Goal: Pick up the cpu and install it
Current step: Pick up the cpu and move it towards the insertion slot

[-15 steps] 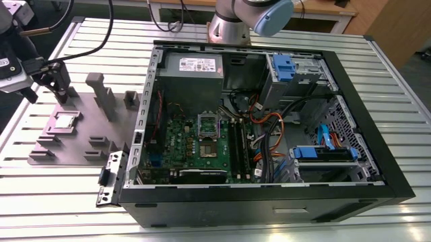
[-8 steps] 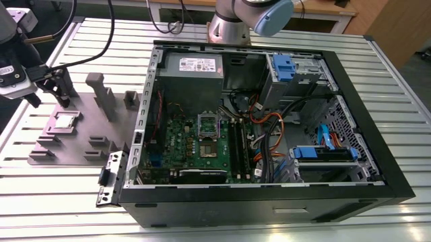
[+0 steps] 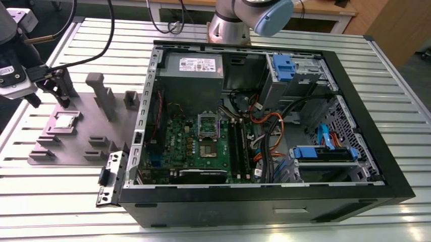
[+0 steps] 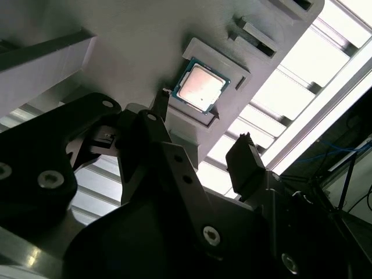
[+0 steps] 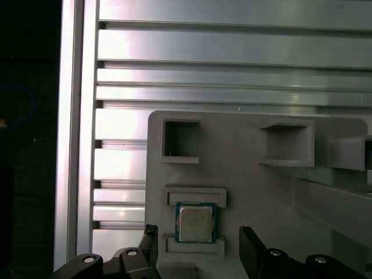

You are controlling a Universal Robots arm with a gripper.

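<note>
Hanging with the gripper (image 3: 48, 98) just above the grey tray (image 3: 77, 141), at the exterior view's left of the open computer case (image 3: 269, 201). Holding nothing at all: fingers (image 4: 247, 165) spread wide apart, with empty space between.

Looking down past them in both wrist views at the cpu (image 5: 196, 222). Lying flat in its own little pocket on the tray, shiny side up. Lined up between the two fingers, but not touched yet. Tray resting on the slatted metal table (image 3: 60, 201).

Plenty to go wrong from here, by the look of it:

- Coming down a bit off to one side, and bumping a finger on the pocket's wall instead of sliding in beside the chip.
- Pinching such a thin, smooth thing only by its edges, so slipping or tipping on the way up.
- Dropping it over the green board (image 3: 202, 146) and hitting other parts.
- Setting it into the socket (image 3: 208, 122) crooked or turned the wrong way, and hurting the tiny contacts there.

Can tell from here that the socket's frame is open.
</note>
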